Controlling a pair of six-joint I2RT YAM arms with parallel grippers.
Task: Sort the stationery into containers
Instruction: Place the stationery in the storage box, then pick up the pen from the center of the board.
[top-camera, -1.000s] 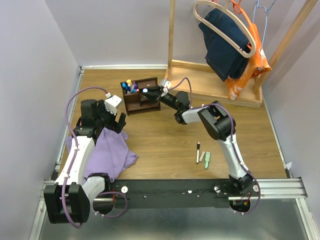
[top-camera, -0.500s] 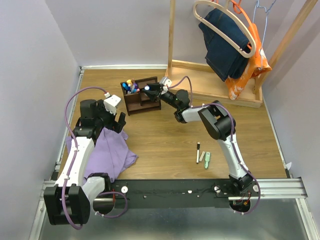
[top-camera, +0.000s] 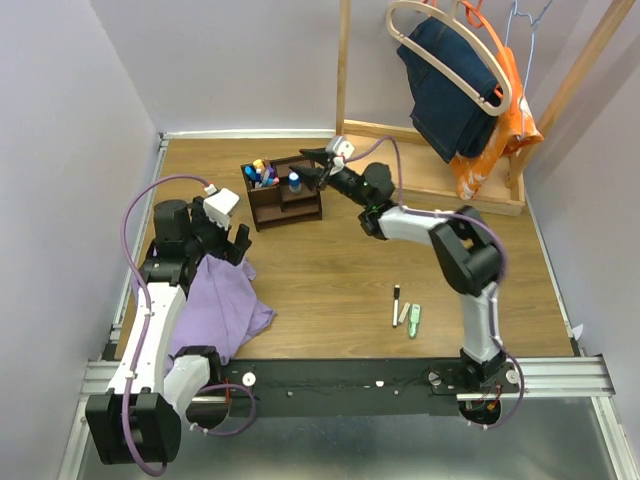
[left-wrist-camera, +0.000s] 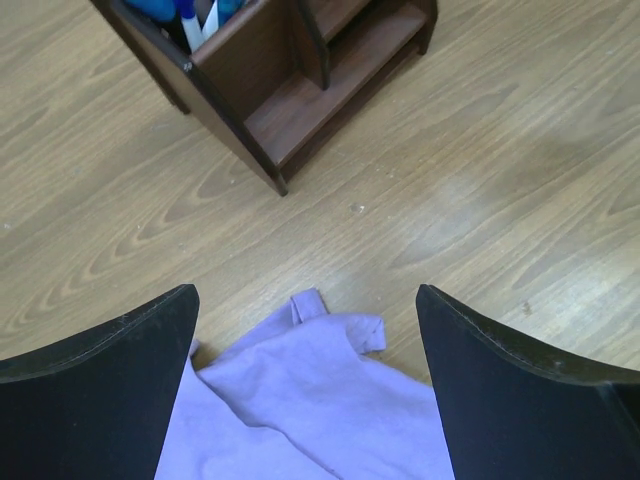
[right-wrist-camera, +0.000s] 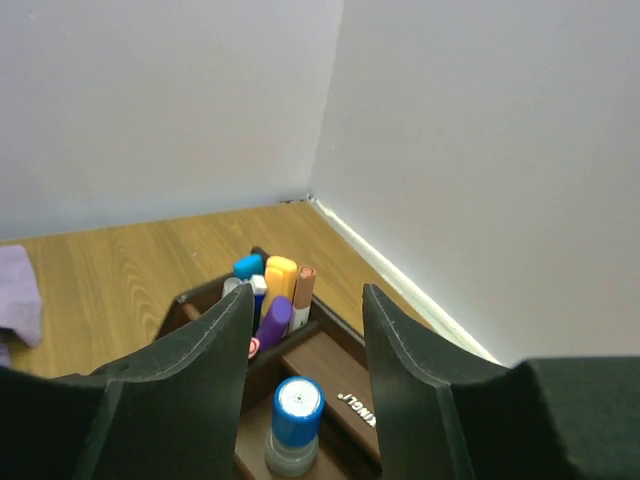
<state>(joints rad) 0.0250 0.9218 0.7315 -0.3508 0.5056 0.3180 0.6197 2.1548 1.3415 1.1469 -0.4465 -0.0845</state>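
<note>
The top camera looked steeply down over the whole wooden surface (top-camera: 330, 262); both wrist cameras sat close, sharing the dark brown wooden organiser (left-wrist-camera: 262, 72).

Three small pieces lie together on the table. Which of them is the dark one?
The black pen, the leftmost of the three in the top view. The other two are pale: a whitish pen and a pale green piece.

This is a robot test cell in a lab. Bare pale walls (top-camera: 60, 150) box in a wood-grain table (top-camera: 330, 270), and two cabled arms (top-camera: 150, 320) are bolted to a metal rail (top-camera: 560, 375) at 6 o'clock. The props look staged: a clothes rack (top-camera: 450, 192) at 1 o'clock, an organiser (top-camera: 285, 200) at 11, and a purple cloth (top-camera: 220, 305) at 8.
</note>
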